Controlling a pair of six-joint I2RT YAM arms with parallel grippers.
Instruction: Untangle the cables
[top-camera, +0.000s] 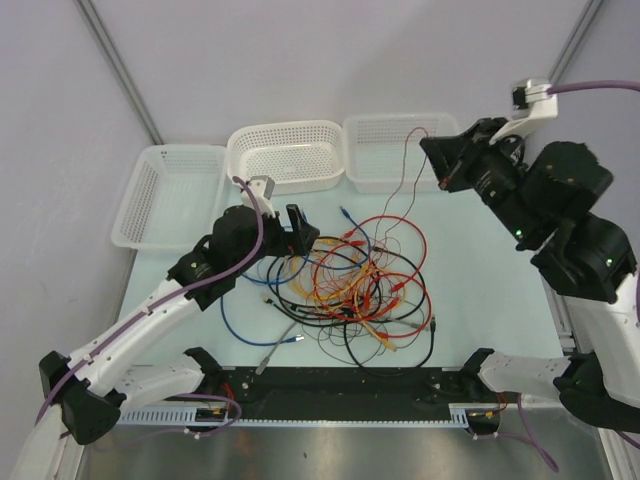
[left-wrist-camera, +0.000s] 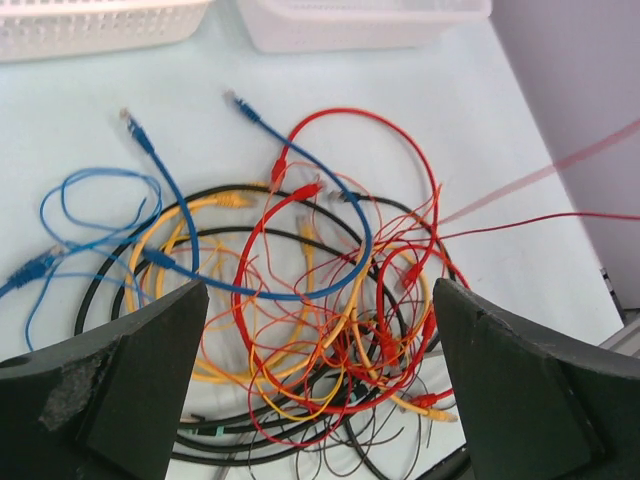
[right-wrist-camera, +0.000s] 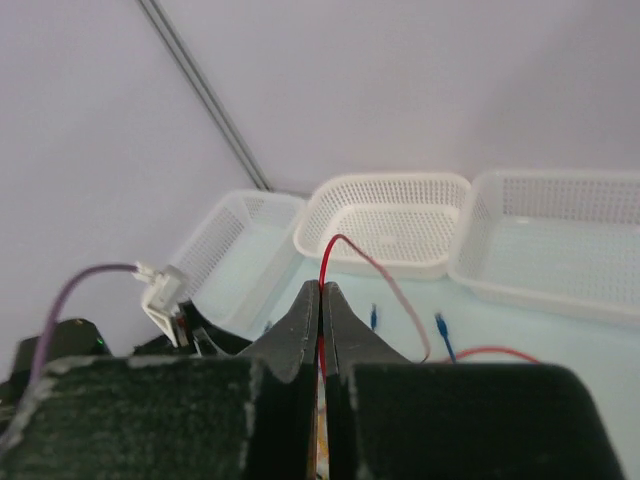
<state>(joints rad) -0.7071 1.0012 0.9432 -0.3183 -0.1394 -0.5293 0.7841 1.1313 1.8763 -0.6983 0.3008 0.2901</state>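
The cables (top-camera: 355, 285) lie in one tangled heap in the middle of the table: red, orange-yellow, blue, black and thin dark wires looped through each other. My left gripper (top-camera: 300, 228) hovers over the heap's left side, open and empty. In the left wrist view its fingers (left-wrist-camera: 130, 390) stand wide apart above the cables (left-wrist-camera: 320, 300). My right gripper (top-camera: 437, 160) is raised at the back right, shut on a thin red wire (top-camera: 408, 180) that runs down to the heap. In the right wrist view the jaws (right-wrist-camera: 321, 292) pinch that red wire (right-wrist-camera: 345, 245).
Three white mesh baskets stand along the back: left (top-camera: 165, 195), middle (top-camera: 287, 155), right (top-camera: 390, 150). A black rail (top-camera: 340, 385) runs along the near edge between the arm bases. Blue cable ends (top-camera: 240, 325) stray out at the heap's left.
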